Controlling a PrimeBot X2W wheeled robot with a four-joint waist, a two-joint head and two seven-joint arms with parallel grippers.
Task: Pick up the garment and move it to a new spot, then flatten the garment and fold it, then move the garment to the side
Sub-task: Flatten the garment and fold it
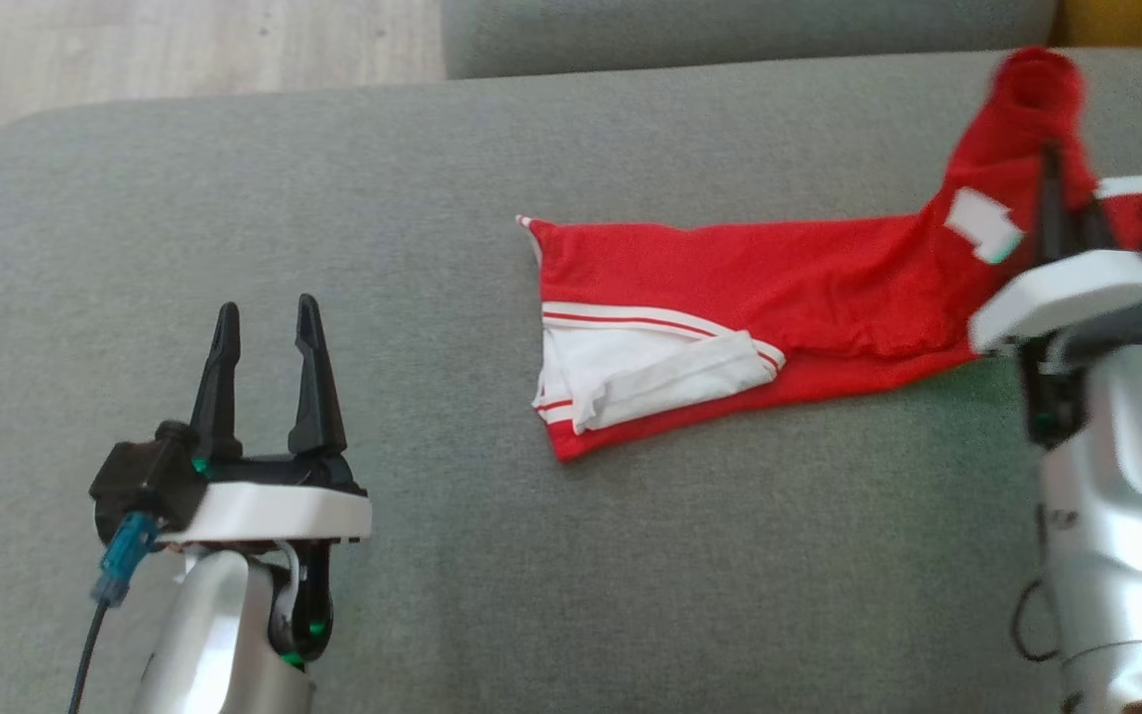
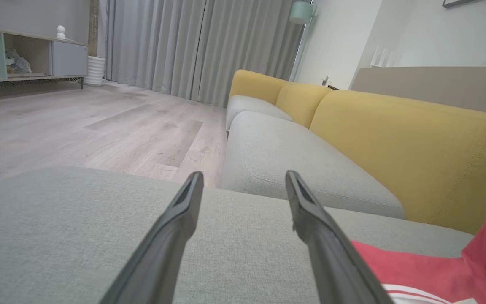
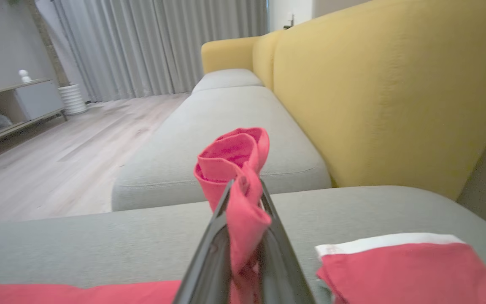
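Garment (image 1: 730,268) cut off at right edge, right tool (image 1: 1050,164) blurred

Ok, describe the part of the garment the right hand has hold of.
On the grey sofa seat, a red garment with white trim lies stretched out. Its right end is bunched into a raised roll pinched in the right hand, the only part lifted off the seat.

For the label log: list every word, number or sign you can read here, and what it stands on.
No text reads clearly.
The white patch on the red garment: blurred, nothing legible.
The small dark mark on the right forearm: too small to read.
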